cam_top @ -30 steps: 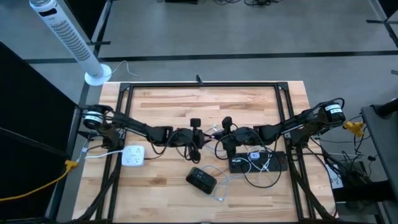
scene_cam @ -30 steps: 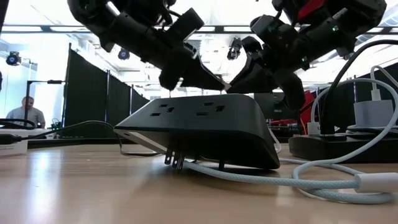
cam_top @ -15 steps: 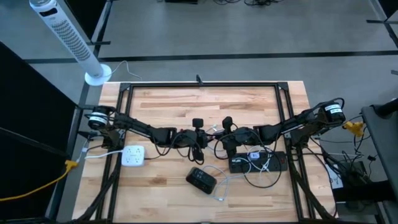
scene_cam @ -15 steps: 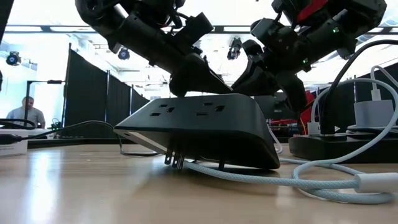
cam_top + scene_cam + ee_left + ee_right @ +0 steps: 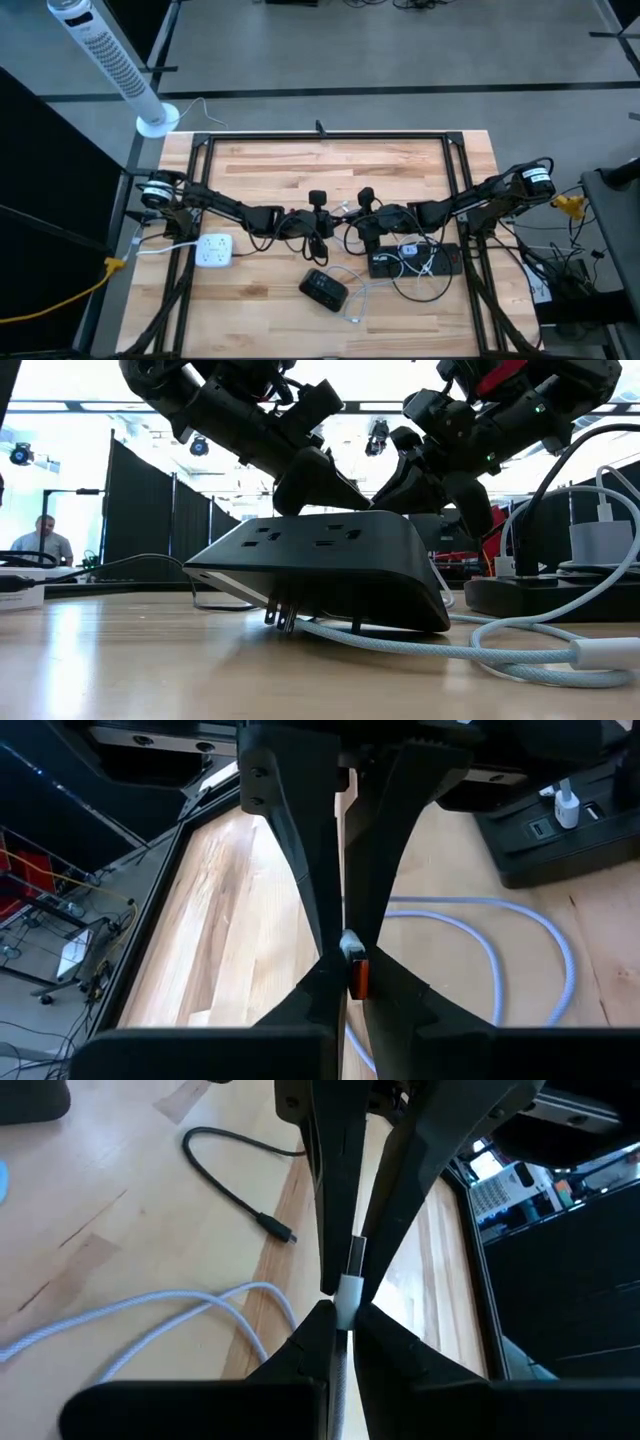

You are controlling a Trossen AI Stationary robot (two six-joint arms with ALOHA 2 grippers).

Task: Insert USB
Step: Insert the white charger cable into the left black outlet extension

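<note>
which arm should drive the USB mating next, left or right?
Probably right. The right gripper is shut on the white cable's plug, so it can feed it forward. The left gripper pinches a small orange-and-silver piece and looks better suited to holding steady. Both meet mid-table.

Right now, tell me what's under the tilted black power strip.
The black power strip rests tilted: metal plug prongs and white braided cable show beneath. Its far underside is hidden.
</note>
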